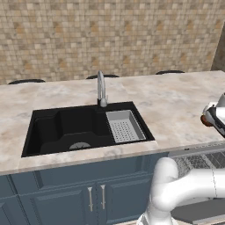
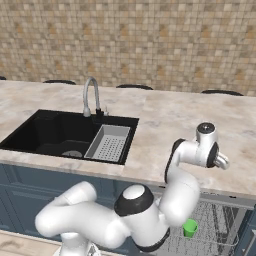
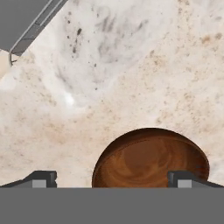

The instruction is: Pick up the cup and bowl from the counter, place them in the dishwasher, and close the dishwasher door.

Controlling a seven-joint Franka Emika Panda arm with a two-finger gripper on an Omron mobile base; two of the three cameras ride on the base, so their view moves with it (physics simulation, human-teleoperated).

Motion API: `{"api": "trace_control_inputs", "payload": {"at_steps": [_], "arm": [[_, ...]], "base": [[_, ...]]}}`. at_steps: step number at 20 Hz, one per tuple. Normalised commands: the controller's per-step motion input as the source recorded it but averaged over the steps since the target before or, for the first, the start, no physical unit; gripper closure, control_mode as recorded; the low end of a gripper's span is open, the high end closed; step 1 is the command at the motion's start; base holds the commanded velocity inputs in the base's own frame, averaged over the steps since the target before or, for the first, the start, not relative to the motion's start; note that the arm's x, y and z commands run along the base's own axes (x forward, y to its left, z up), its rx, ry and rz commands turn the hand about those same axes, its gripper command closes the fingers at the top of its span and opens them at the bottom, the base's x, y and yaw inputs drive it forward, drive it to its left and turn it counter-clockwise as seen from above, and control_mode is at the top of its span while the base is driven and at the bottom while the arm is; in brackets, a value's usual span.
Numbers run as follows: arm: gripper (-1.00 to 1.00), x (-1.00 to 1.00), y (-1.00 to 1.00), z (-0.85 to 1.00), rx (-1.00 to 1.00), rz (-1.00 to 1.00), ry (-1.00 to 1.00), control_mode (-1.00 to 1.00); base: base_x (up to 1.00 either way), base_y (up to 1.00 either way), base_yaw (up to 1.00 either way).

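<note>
The reddish-brown bowl (image 3: 151, 159) sits on the beige marbled counter (image 3: 131, 65). My gripper (image 3: 113, 179) hangs open just above it. One fingertip (image 3: 186, 178) is over the bowl's right side and the other lies to the left of its rim. In the left base view the gripper (image 1: 215, 116) is at the right edge, with a sliver of the bowl (image 1: 205, 119) beside it. The green cup (image 2: 190, 227) stands upright in the wire rack (image 2: 220, 220) of the open dishwasher. The dishwasher door (image 1: 197, 213) is folded down below the counter's edge.
A black sink (image 1: 74, 127) with a steel tap (image 1: 101, 90) and a grey strainer insert (image 1: 125, 126) lies left of the gripper. Dark blue cabinet doors (image 1: 88, 197) run under the sink. A tiled wall (image 1: 110, 35) backs the counter. My arm's elbow (image 2: 135, 200) hangs over the open dishwasher.
</note>
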Motion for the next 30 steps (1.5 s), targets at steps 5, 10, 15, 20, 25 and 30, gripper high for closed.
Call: {"api": "trace_control_inputs", "payload": {"at_steps": [5,10,15,20,25,30], "arm": [[-1.00,0.06,-0.12,-0.32,0.00,0.00,0.00,-1.00],[-1.00,0.03,-0.05,-0.47,0.00,0.00,0.00,-1.00],[1.00,0.21,-0.06,-0.14,0.00,0.00,0.00,-1.00],[1.00,0.08,-0.07,-0.01,0.00,0.00,0.00,-1.00],[1.00,0.00,-0.12,-0.03,0.00,0.00,-0.01,-1.00],[1.00,-0.11,-0.11,0.00,0.01,0.00,-0.08,-1.00]], "base": [[0.00,0.00,0.00],[0.00,0.00,0.00],[0.00,0.00,0.00],[0.00,0.00,0.00],[0.00,0.00,0.00],[0.00,0.00,0.00]]}}
